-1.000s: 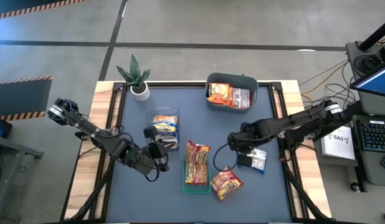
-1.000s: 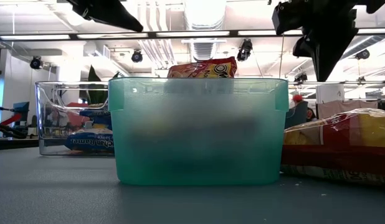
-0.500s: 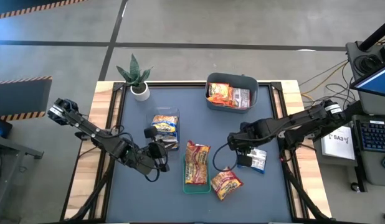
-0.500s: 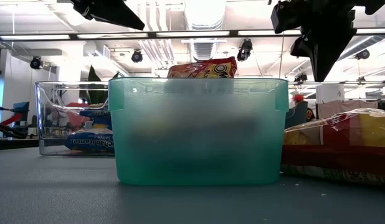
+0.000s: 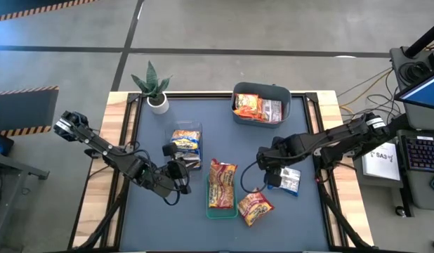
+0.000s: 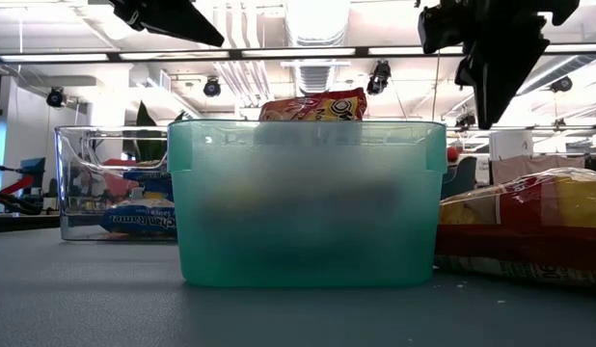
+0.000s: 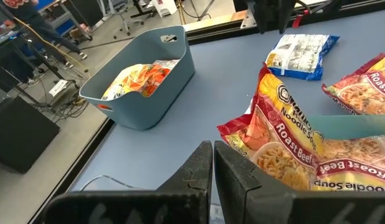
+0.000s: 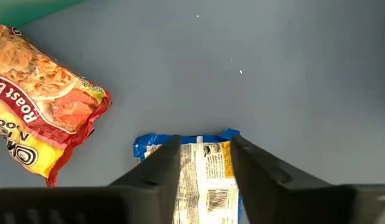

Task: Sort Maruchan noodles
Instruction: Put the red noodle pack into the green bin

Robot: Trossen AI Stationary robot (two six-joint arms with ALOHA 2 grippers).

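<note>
Your right gripper (image 8: 205,162) hangs over the blue-and-silver crinkled plastic noodle packet (image 5: 291,180) lying flat on the dark grey table mat (image 5: 161,130) at the right, its fingers (image 8: 164,163) only partly open and still opening well above the packet; come straight down so both pads clear the film, then close across the narrow width, since the slick wrapper will probably slide if you pinch only a corner. The red-and-yellow glossy roast beef packet (image 5: 255,207) lies loose just left and nearer, beside the translucent green plastic bin (image 6: 306,202) that holds more of the same. Your left gripper (image 7: 212,165) waits at the left, jaws closed and empty. Blue packets fill the clear plastic box (image 5: 187,144), I think; the grey-blue rounded tub (image 7: 137,81) at the far side holds orange ones
</note>
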